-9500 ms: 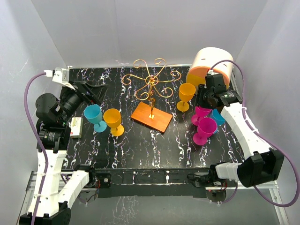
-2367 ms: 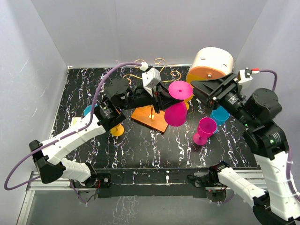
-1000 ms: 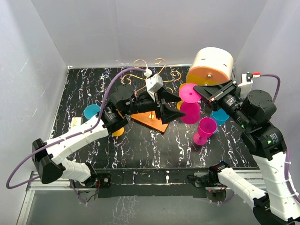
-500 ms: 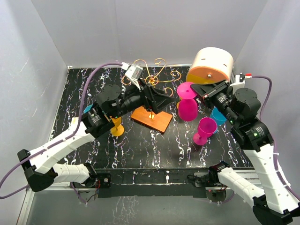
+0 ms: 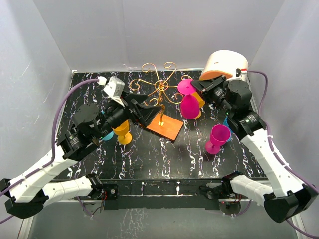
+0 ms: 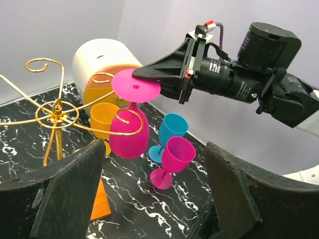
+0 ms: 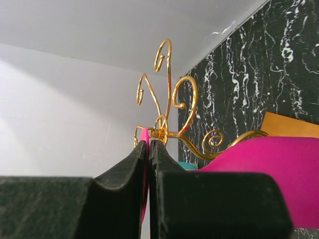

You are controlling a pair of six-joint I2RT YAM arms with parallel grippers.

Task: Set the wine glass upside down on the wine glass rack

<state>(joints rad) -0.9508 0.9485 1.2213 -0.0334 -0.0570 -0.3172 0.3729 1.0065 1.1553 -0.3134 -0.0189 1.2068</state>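
Two arms reach over a black bench (image 5: pixel 149 154) with white streaks. The right tool (image 5: pixel 191 85) is clenched on the flat round foot of a pink wine glass (image 5: pixel 189 106). This glass hangs upside down in the air, foot on top and bowl below. It is at the right side of the wine glass rack (image 5: pixel 160 85), right by one of its gold curly arms. In the left wrist view, a gold curl crosses in front of the bowl just under the stem. I cannot tell if the wire touches the glass.

The rack's thin post stands on an orange wooden base (image 5: pixel 164 127). The left tool (image 5: pixel 148 107) is near the left side of the rack, above the base. Its two black fingers (image 6: pixel 75 194) are spread wide with nothing between them.

More glasses stand upright on the bench. A second pink glass (image 5: pixel 217 137) and a blue glass (image 6: pixel 172 130) are on the right. A yellow glass (image 6: pixel 103 119) stands behind the hanging one. Another yellow glass (image 5: pixel 121 130) is on the left, under the left arm. A big white and orange round tub (image 5: pixel 227 62) sits in the far right corner.
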